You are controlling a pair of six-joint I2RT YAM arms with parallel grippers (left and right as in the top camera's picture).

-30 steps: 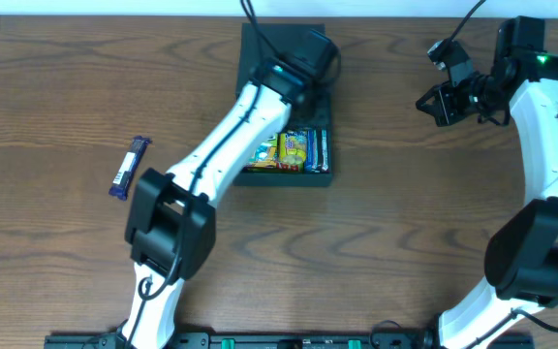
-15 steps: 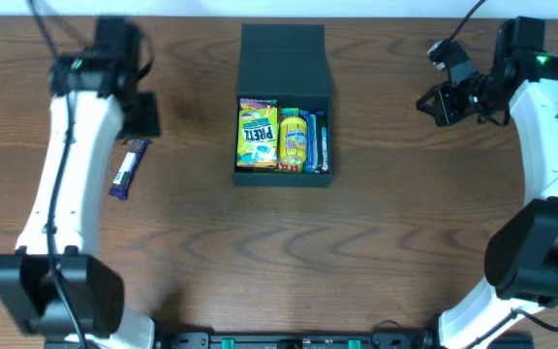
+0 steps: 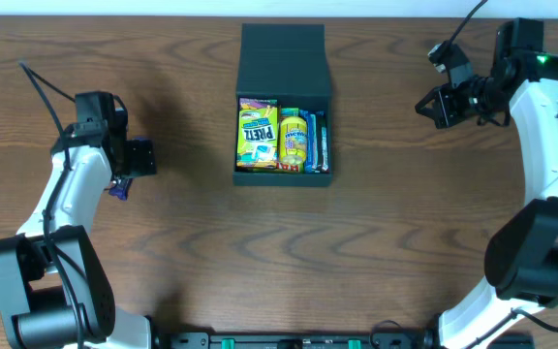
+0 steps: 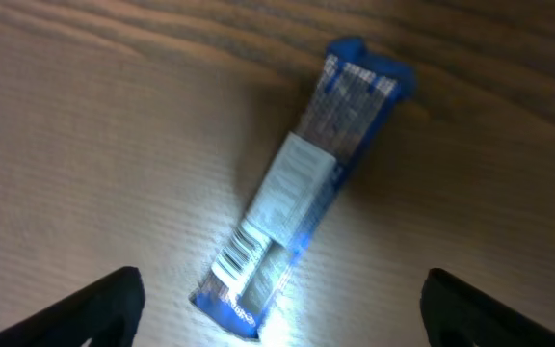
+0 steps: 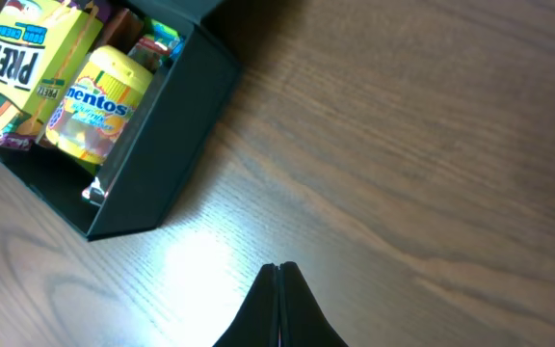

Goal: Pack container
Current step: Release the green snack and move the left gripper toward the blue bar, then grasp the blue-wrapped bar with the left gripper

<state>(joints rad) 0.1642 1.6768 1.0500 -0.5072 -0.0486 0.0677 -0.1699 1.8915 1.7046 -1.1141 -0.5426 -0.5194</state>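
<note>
Left gripper (image 4: pixel 287 313), jaws spread wide, hovers over the blue bar (image 4: pixel 306 183), which lies skewed between them, so turn to pinch squarely across its width before closing; the open container (image 3: pixel 284 58) sits well apart, right gripper (image 5: pixel 279 284) pressed shut

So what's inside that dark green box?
In the open container: a yellow Pretz packet, a yellow Mentos pack beside it, and slim blue wrappers along the right wall. Whatever lies beneath them is covered, so I cannot tell.
</note>
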